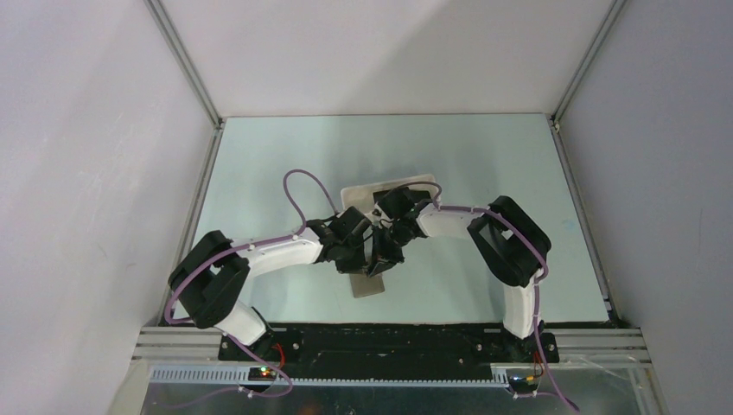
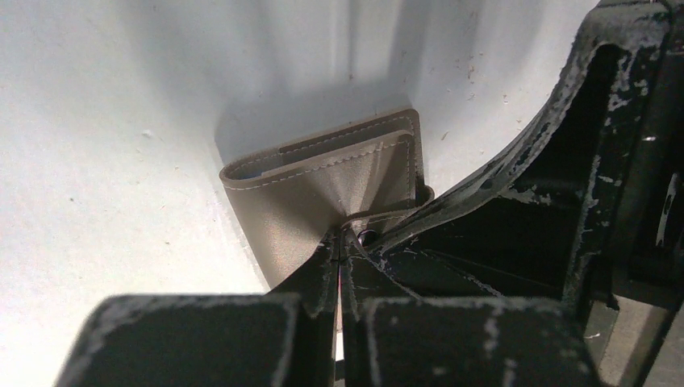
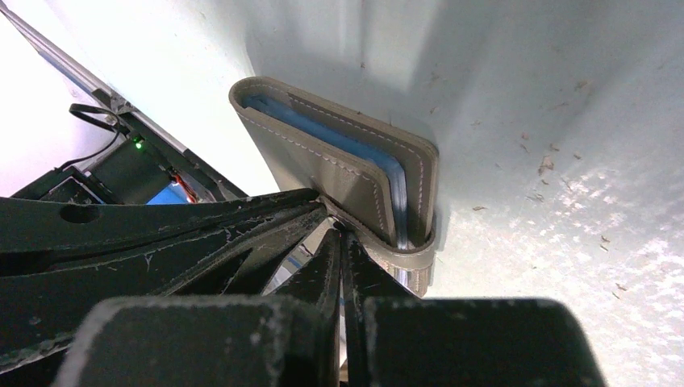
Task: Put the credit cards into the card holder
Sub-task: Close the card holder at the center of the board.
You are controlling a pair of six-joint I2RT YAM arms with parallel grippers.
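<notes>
One fixed overhead view, two close wrist views.
Top external: high above and behind the arm bases, looking down over the whole table (image 1: 259,173). Left wrist: just behind the left gripper (image 2: 343,242); right wrist: just behind the right gripper (image 3: 339,230); both tight on the card holder (image 2: 323,185) (image 3: 323,153) from different sides. Shared by all three: the card holder (image 1: 366,285), small near table centre from above.

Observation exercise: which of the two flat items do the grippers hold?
The grey-brown card holder, pinched by left gripper and right gripper; the white tray lies behind.
</notes>
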